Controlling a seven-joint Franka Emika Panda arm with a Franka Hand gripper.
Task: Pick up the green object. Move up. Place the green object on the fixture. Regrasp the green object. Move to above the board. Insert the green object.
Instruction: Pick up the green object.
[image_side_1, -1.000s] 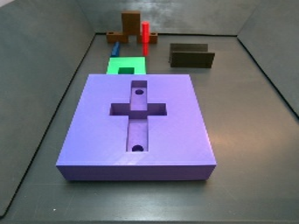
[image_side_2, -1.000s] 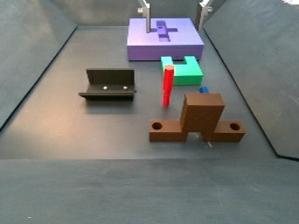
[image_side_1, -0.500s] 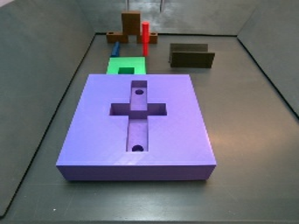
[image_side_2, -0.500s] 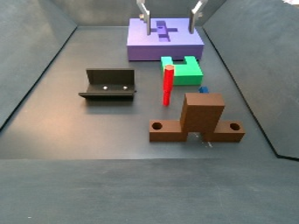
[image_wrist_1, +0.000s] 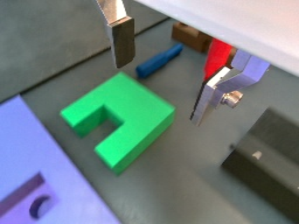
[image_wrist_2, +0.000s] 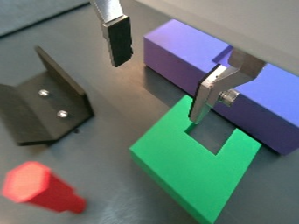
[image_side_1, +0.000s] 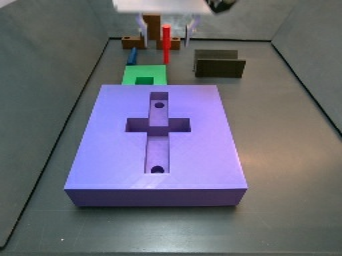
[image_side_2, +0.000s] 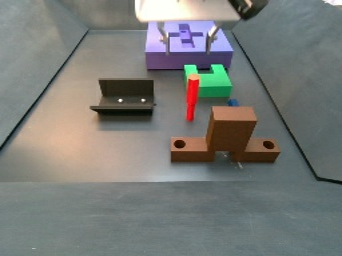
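The gripper (image_wrist_2: 163, 74) hangs above the floor with its jaws spread wide and nothing between them; its fingers (image_wrist_1: 121, 41) are flat silver plates faced with dark pads, and in a side view its white body (image_side_2: 190, 12) overlaps the far end of the board (image_side_2: 171, 55). Directly beneath the gripper lies the green object (image_wrist_1: 118, 118), a bright, smooth, blocky U-shaped piece with a square notch, flat on the dark matte floor and untouched; it lies just beside the board's short end (image_side_1: 142, 76). The board is a large flat purple-blue slab (image_side_1: 158, 145) with a cross-shaped recess and two small round holes. Off to one side of the gripper stands the fixture (image_wrist_2: 45, 99), a dark L-shaped bracket with two pale screw heads on its base plate. Beyond the green object stand a red peg (image_side_2: 191, 98), a blue peg (image_wrist_1: 159, 61) lying flat, and a brown upright block (image_side_2: 230, 132) on a holed base.
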